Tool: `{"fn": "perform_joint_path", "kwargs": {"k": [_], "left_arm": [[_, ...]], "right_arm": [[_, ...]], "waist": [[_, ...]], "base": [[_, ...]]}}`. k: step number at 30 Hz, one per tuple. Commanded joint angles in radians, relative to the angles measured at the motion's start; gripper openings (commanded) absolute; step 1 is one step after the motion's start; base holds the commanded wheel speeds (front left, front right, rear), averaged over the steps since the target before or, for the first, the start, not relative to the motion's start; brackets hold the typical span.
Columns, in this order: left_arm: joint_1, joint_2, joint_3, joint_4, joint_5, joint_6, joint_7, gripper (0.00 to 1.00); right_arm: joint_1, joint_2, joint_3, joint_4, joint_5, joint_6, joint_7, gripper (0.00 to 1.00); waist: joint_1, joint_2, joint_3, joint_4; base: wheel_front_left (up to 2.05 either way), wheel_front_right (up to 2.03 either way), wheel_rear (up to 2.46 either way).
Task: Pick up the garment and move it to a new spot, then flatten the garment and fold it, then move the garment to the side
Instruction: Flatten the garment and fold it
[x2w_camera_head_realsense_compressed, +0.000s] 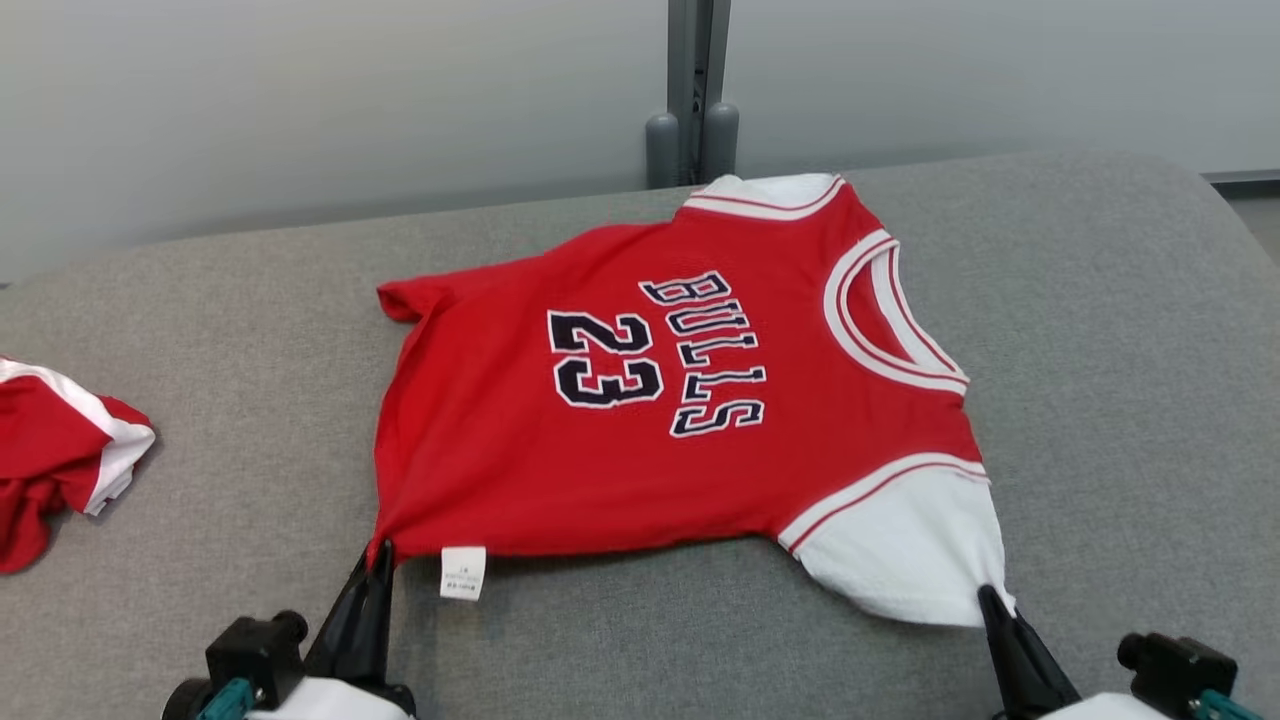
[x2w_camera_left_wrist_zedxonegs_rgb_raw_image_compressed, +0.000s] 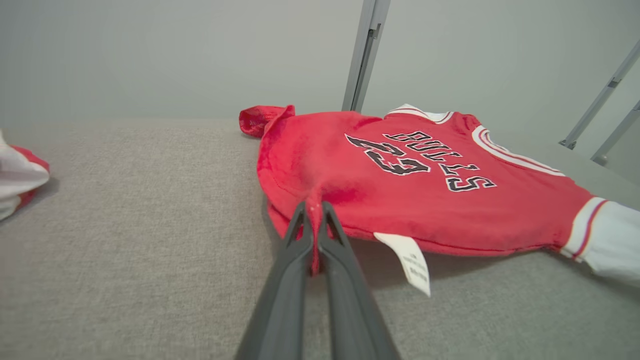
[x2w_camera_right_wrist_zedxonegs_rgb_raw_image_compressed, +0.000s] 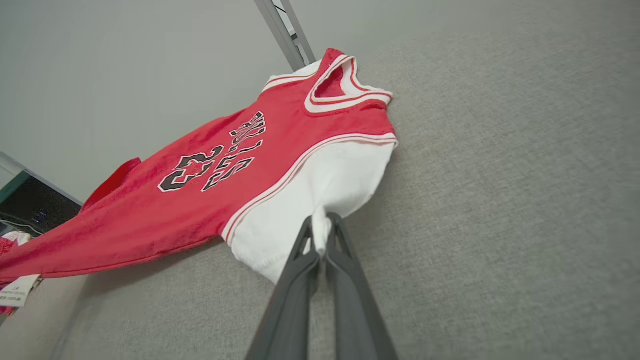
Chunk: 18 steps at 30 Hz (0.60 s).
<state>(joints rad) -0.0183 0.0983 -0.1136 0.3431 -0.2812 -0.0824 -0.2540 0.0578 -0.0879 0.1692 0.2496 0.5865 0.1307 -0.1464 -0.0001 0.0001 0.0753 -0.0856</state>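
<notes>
Left gripper (x2w_camera_head_realsense_compressed: 381, 562) pinches jersey (x2w_camera_head_realsense_compressed: 640, 440) at red hem corner, 7 o'clock; right gripper (x2w_camera_head_realsense_compressed: 992, 603) nips white sleeve (x2w_camera_head_realsense_compressed: 900, 540), 5 o'clock (edge stretched taut, probably for flattening).

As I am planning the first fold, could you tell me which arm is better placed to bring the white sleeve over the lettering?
Right, probably: the right tool is shut on the white sleeve of the jersey, whereas the left tool pinches the red hem corner, beside the label.

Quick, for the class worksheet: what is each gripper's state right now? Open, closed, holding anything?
Left gripper: shut on the red bottom corner of the Bulls jersey.
Right gripper: shut on the jersey's white sleeve.
</notes>
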Motion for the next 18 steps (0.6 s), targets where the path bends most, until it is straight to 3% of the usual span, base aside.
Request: {"fn": "perform_joint_path", "kwargs": {"k": [1, 12, 18], "left_arm": [[0.031, 0.003, 0.002, -0.029, 0.000, 0.013, 0.011, 0.00], [0.271, 0.032, 0.022, -0.339, -0.016, 0.093, 0.173, 0.00], [0.318, 0.045, 0.030, -0.448, -0.013, 0.121, 0.237, 0.00]], "right_arm": [[0.038, 0.002, -0.018, -0.031, -0.013, 0.000, 0.022, 0.00], [0.323, 0.035, -0.160, -0.372, -0.087, 0.000, 0.280, 0.00], [0.376, 0.035, -0.178, -0.462, -0.075, 0.000, 0.332, 0.00]], "waist": [[0.0001, -0.0001, -0.022, 0.001], [0.0001, -0.0001, -0.090, 0.008], [0.0001, -0.0001, -0.093, 0.008]], "base": [[0.00, 0.00, 0.00], [0.00, 0.00, 0.00], [0.00, 0.00, 0.00]]}}
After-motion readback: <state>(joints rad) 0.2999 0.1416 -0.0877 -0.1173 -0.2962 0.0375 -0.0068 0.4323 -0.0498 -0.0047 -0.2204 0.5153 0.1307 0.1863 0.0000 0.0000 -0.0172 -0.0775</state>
